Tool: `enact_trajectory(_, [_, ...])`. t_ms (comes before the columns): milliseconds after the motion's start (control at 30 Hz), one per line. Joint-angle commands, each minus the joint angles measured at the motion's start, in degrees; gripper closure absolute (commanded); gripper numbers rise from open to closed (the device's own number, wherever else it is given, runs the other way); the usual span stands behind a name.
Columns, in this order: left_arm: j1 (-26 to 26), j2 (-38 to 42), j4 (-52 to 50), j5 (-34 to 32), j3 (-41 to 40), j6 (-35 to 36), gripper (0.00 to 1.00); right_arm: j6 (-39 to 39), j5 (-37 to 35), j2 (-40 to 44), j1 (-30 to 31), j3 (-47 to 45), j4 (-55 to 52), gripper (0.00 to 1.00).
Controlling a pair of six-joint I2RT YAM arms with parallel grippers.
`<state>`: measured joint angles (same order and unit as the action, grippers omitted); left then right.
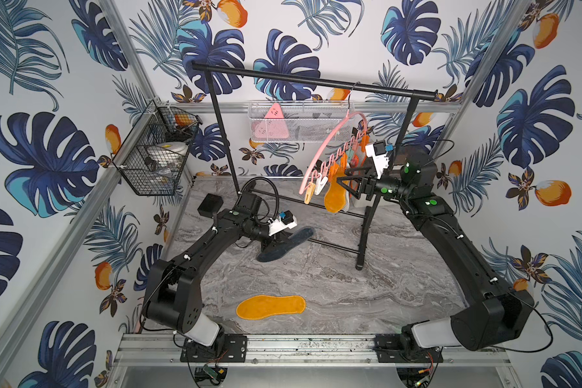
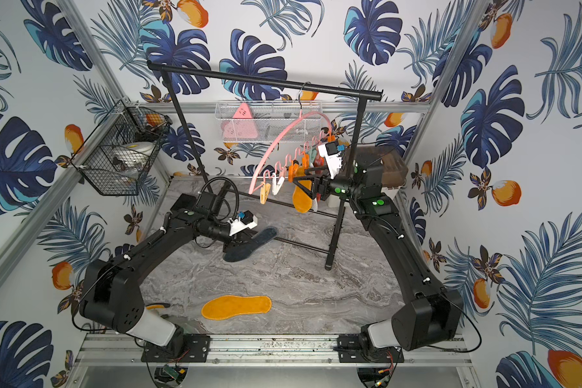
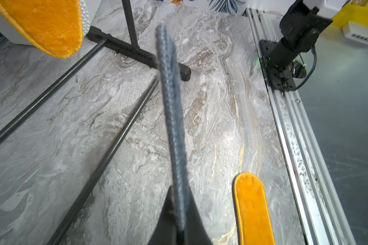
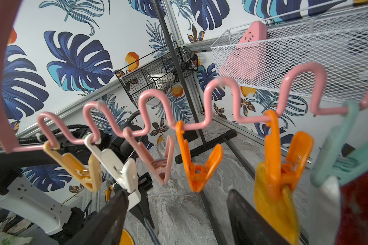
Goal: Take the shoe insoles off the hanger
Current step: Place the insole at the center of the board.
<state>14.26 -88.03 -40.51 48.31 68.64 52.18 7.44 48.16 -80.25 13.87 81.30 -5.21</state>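
1. Closest in is the aluminium rail (image 1: pixel 309 347) that both arms bolt onto, and the marble table (image 1: pixel 350 292) starts right behind it.
2. One orange insole (image 1: pixel 271 305) is already off and lies flat near that front edge. It runs lengthwise along the edge and sits fully on the marble.
3. Left gripper (image 3: pixel 179 195) is clamped tight around the middle of the navy insole (image 1: pixel 301 233), which the left wrist view sees edge-on. It's low over the table next to the garment rail's floor bars, and it doesn't touch the marble.
4. Right gripper (image 1: pixel 346 184) is up at the hanger (image 4: pixel 153 93) with its jaws spread wide and nothing in them. One finger sits just beside the hanging orange insole (image 4: pixel 272 203).
5. That hanger hooks over the black garment rail (image 1: pixel 316 82) toward its right end, and its low end points at the table's middle.
6. Four empty clips (image 4: pixel 198 171) fill the low end, then an orange clip holds the hanging insole. Past that a mint clip (image 4: pixel 336 152) pinches a pale insole (image 4: pixel 327 212) with a red insole (image 4: pixel 361 201) beside it, both blurry.
7. Room-wise, the widest bare marble is between the arms, mid-table and to the right. The back is crowded with the rail's feet and bars.
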Motion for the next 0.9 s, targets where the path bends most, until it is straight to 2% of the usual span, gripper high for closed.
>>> enact_trajectory(0, [-0.18,1.67,-8.33,-5.71,0.54,5.88,1.0,-2.73,-2.13,3.43,0.11,-2.39,-1.21,0.23])
enact_trajectory(233, [-0.15,4.09,-23.38,-12.38,1.72,16.37,1.0,-1.23,-2.37,13.98,0.06,-12.26,2.33,0.23])
enact_trajectory(300, [-0.14,4.09,-26.27,-14.49,2.11,17.49,1.0,-0.6,-2.37,16.78,0.17,-14.94,3.06,0.23])
enact_trajectory(467, [-0.03,5.35,-24.51,-19.92,-1.33,15.15,1.0,-1.41,-3.53,24.14,1.57,-24.28,4.48,0.23])
enact_trajectory(600, [0.82,5.08,-23.81,-21.39,-4.34,16.04,1.0,-3.0,-3.78,28.99,2.56,-29.92,3.94,0.23])
enact_trajectory(867, [8.25,2.6,-15.5,-28.63,-8.3,11.05,1.0,-4.37,-4.23,32.47,2.83,-33.13,0.99,0.23])
